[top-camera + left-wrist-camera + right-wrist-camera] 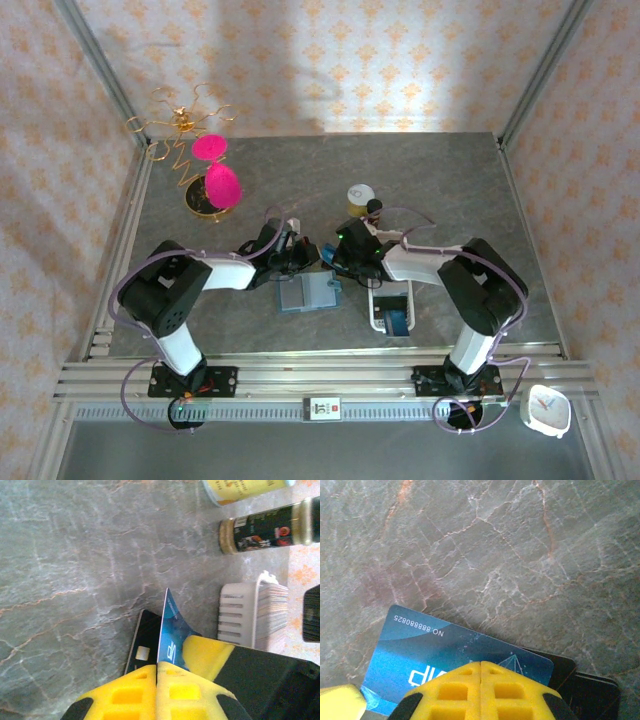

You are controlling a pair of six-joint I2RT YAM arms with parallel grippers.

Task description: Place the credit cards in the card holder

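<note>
High overview, two close wrist views.
The top camera looks down on the table [440,180] from behind; both wrist cameras sit close above it, sharing the blue card [172,630] [445,650].

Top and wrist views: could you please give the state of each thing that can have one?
left tool, shut on the blue card
right tool, shut
blue card, gripped on edge, not yet in the holder
card holder, apparently open, flat on the table
white tray, cards stacked inside
yellow jar, upright
</note>
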